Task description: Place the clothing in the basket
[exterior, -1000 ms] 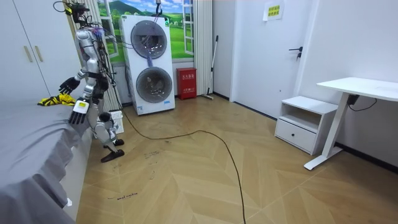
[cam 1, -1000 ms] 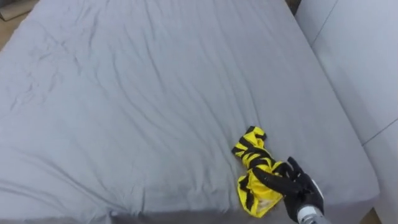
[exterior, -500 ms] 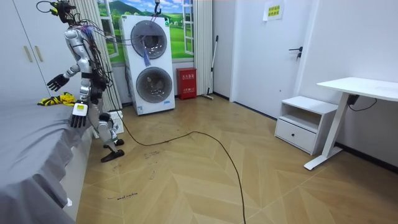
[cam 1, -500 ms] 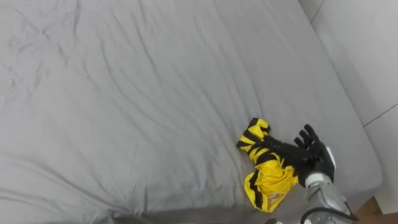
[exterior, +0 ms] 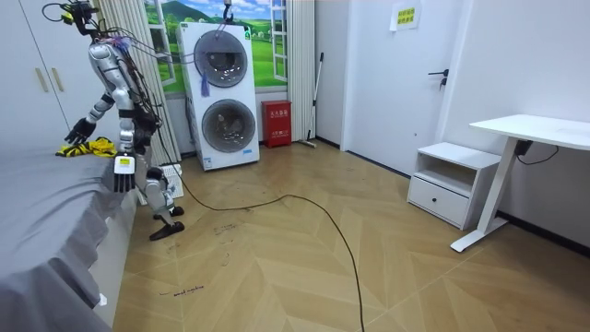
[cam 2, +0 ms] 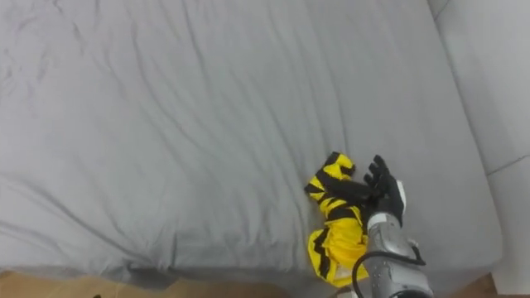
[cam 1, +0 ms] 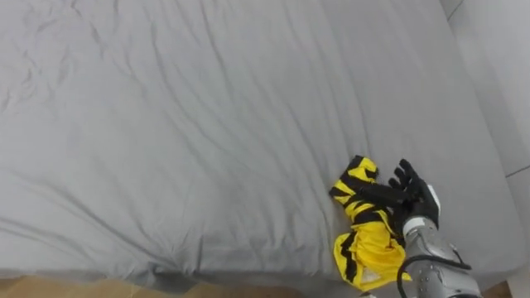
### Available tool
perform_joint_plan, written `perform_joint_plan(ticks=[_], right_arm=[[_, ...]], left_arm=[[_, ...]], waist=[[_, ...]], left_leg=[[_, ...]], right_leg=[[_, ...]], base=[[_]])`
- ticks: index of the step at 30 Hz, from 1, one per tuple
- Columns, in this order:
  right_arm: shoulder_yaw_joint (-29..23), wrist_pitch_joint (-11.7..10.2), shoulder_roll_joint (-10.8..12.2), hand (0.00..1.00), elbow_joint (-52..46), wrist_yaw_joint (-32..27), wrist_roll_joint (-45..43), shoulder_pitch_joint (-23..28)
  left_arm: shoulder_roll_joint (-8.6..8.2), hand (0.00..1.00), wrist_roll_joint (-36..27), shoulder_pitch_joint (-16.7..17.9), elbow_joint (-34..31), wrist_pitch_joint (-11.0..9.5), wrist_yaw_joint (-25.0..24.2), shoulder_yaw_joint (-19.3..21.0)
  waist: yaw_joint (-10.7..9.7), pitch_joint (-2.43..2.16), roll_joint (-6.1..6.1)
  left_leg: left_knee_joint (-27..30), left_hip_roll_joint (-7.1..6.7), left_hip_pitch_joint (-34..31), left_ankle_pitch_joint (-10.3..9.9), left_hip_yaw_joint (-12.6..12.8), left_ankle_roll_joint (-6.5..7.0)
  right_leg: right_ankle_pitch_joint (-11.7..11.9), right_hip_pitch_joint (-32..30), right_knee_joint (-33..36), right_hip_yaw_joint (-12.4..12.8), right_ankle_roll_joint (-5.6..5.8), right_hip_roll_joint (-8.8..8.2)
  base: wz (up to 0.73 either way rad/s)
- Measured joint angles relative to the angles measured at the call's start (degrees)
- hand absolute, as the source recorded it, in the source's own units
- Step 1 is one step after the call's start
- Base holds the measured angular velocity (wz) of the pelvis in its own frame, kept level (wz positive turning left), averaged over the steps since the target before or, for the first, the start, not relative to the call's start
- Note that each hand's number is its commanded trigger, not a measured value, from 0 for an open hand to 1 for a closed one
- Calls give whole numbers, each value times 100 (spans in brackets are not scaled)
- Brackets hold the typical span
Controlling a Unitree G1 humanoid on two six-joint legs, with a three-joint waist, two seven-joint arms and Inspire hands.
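Yellow-and-black garment: a crumpled heap on the grey bed, close to the near edge and towards the right-hand corner. The cloth is bright yellow with black bands. The upper part is bunched and twisted, and the lower part opens into a looser yellow fold that hangs towards the mattress edge. It looks thin and limp, likely to sag and trail once lifted.

Right hand: it now lies on the upper, striped part of the heap. A second ago it was at the lower end, nearer the edge. Its fingers are spread and reach across the cloth, not yet drawn together round it. The dark fingers merge with the black bands, so I can't make out how far they dig in.

Room view: the right arm has come down from above the mattress to the garment, and the robot leans further forward over the bed. The left hand hangs by the bed's side, idle.

Meaning for the task: the reach looks finished and the grasp is the step in hand. The garment has not left the bed, so lifting it and carrying it to the basket are both still to come.
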Motion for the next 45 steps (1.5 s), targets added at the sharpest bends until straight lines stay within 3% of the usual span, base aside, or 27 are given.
perform_joint_plan(ticks=[4, 6, 8, 13, 14, 16, 25, 33, 45], right_arm=[[69, -13, -9, 0, 1093, 67, -215, -365], [66, -27, -23, 0, 1256, 147, -361, -422], [68, -45, -75, 0, 1331, 171, -425, -517], [153, -86, -145, 0, 1428, 169, -550, -513], [193, -138, -146, 47, 1523, 171, -575, -516], [191, -141, -145, 100, 1546, 170, -606, -524], [161, -187, -264, 100, 1893, 82, -856, -542], [182, 43, -171, 100, 2018, 202, -1286, -401], [162, 131, -132, 100, 2010, 251, -795, -270]], left_arm=[[9, 0, 4, -142, 37, -10, 3, -101], [11, 0, 5, -169, 44, -8, 8, -95], [8, 0, 5, -281, 80, -2, 15, -108], [7, 0, -2, -397, 232, 12, 28, -105], [8, 0, 1, -432, 241, 61, 28, -105], [8, 0, 3, -502, 268, 101, 29, -103], [3, 0, 4, -567, 331, 112, 29, -107], [1, 0, 2, -618, 451, 105, 27, -107], [41, 0, -53, -564, 498, 73, 29, -96]], waist=[[128, 50, 4], [131, 66, 12], [129, 112, 46], [143, 116, 53], [154, 115, 53], [159, 114, 54], [157, 110, 48], [149, 105, 41], [125, 72, -8]], left_leg=[[11, -11, -99, 14, -52, 23], [4, -11, -157, 15, -112, 23], [14, -29, -266, 15, -195, 22], [2, -61, -405, 76, -320, -5], [-3, -64, -406, 91, -322, -7], [-9, -60, -418, 96, -329, -13], [1, -57, -408, 98, -341, -13], [5, -64, -451, 99, -341, -12], [-7, -84, -350, 140, -314, -2]], right_leg=[[-2, -49, -11, -92, 3, -28], [-2, -82, -11, -166, 3, -34], [0, -143, -16, -249, 5, -33], [3, -261, -19, -302, 1, -25], [4, -257, -39, -302, -1, -25], [21, -248, -95, -306, -12, -12], [20, -228, -105, -312, -11, -6], [19, -264, -101, -288, -10, -9], [19, -171, -95, -303, -10, -34]], base=[[9], [16], [20], [10], [0], [0], [0], [0], [0]])
